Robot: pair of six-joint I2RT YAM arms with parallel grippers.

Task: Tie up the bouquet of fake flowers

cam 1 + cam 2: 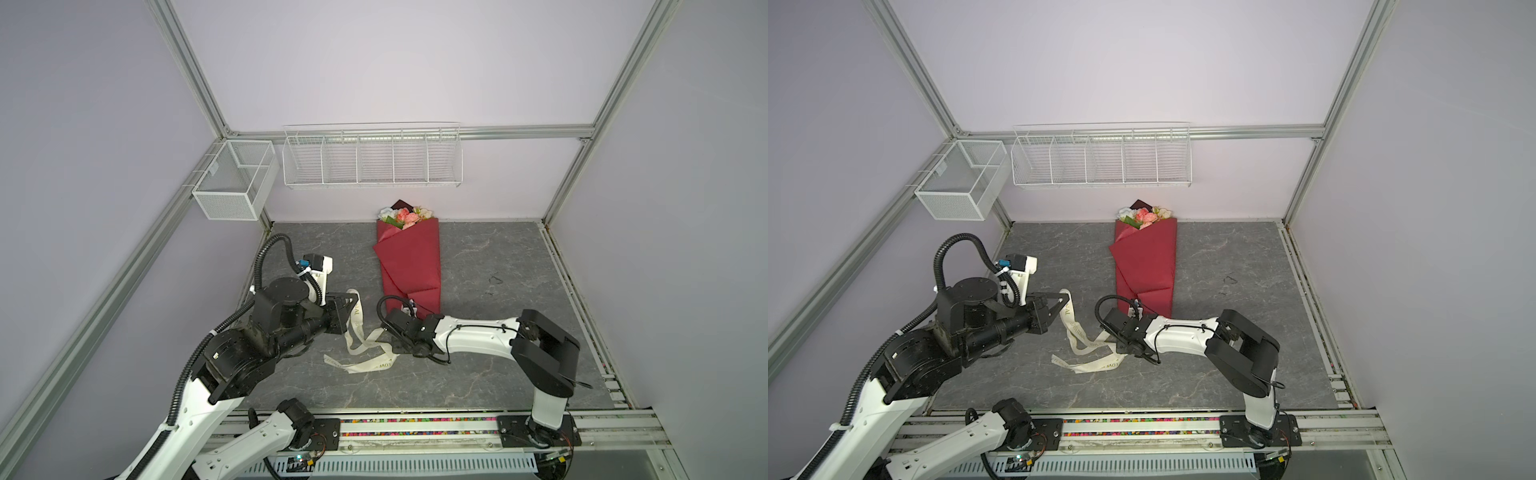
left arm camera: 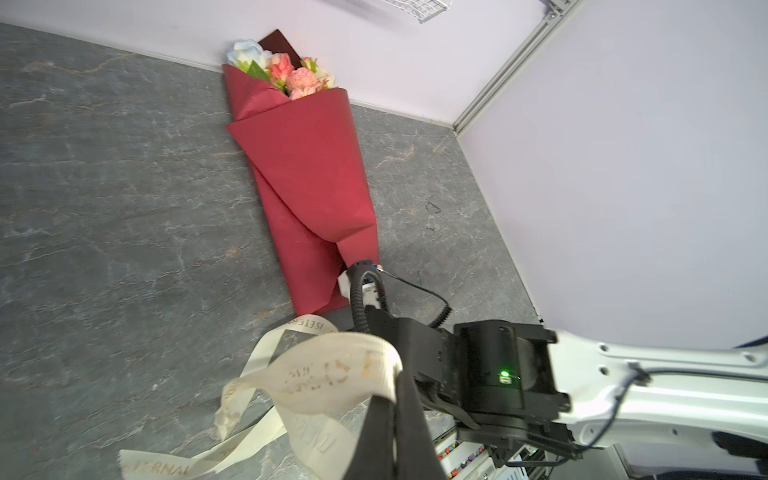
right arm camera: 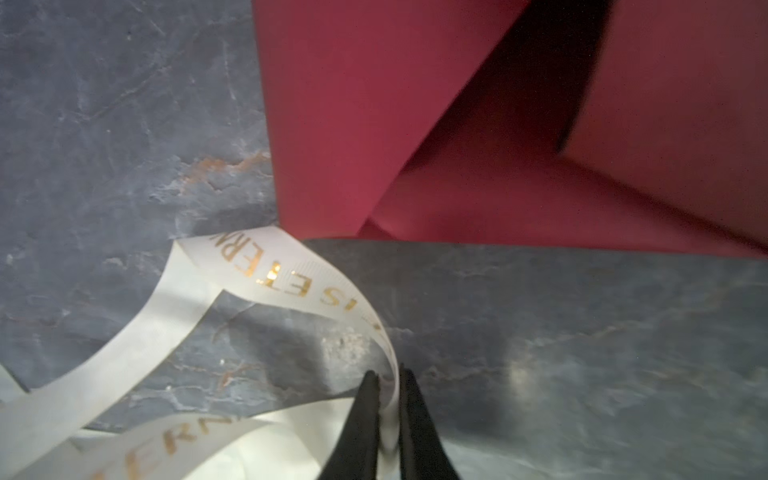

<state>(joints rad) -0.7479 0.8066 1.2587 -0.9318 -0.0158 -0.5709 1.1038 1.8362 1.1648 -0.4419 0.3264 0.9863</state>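
At the back of the grey stone-patterned table (image 1: 498,266) (image 1: 1225,266), lying flat with its blooms against the rear wall: the bouquet of fake flowers (image 1: 409,257) (image 1: 1146,257) (image 2: 307,166), pink, peach, cream and pale blue, wrapped in a cone of dark-red paper tapering toward the arms. Just in front of the narrow end, in slack loops on the table: a cream fabric ribbon with gold lettering (image 1: 376,365) (image 1: 1096,365) (image 2: 324,374) (image 3: 291,274). Clamped on one stretch of it, raised off the table and left of the wrap's lower end: the left pincer (image 1: 353,298) (image 1: 1065,300). Low over the table beside the paper's lower edge: the right pincer (image 3: 388,378), black fingertips (image 3: 365,399) together on another stretch, strip pinched between them. Whether ribbon and paper touch: cannot tell. On the walls behind, a white divided wire rack (image 1: 372,160) (image 1: 1100,160) and a white mesh basket (image 1: 232,183) (image 1: 955,187).
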